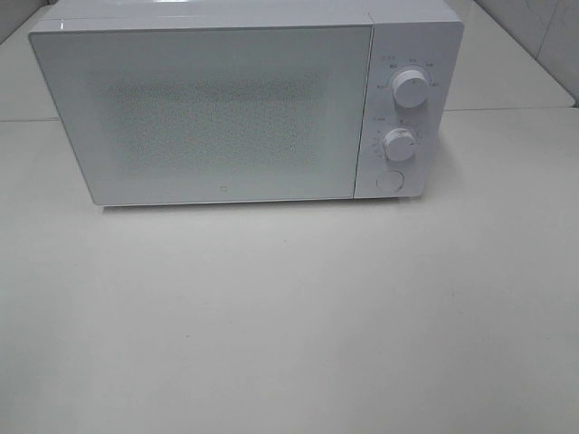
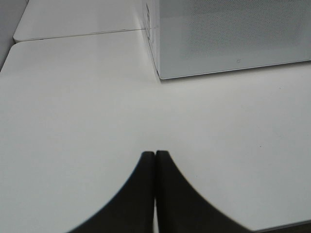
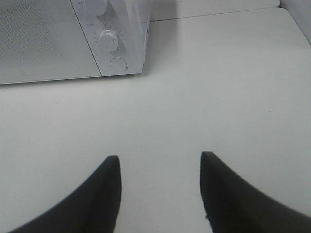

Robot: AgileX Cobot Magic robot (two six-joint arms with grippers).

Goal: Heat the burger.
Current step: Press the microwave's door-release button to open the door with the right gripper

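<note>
Exterior high view: a white microwave (image 1: 226, 108) stands at the rear of a pale, smooth, matt bench (image 1: 289, 316), with bare surface in front of it. Its door (image 1: 204, 113) is closed flat. The door is glossy, with a rectangular window of fine dotted mesh that lets nothing inside be made out. The burger shows in no view, and the frames cannot tell whether it sits behind the door. Right of the door, the control panel carries an upper knob (image 1: 411, 90), a lower knob (image 1: 399, 143) and a round button (image 1: 390, 180) below them. Both knobs are round and white with small printed marks around them, too small to read. A thin seam (image 1: 507, 110) crosses the bench level with the microwave, dividing it into slabs with rounded corners. A tiled wall (image 1: 552, 36) is cut off at the upper right corner. Neither arm enters this view. Left wrist view: the left fingers (image 2: 141, 194) are black, smooth and tapered. They are pressed together tip to tip with nothing between them, above bare bench and well short of the microwave's left front corner. Right wrist view: the right fingers (image 3: 97, 199), of the same black curved form, stand spread apart and grasp nothing. They are above bare bench in front of the control panel end. The upper knob is cut off by the frame edge there.
</note>
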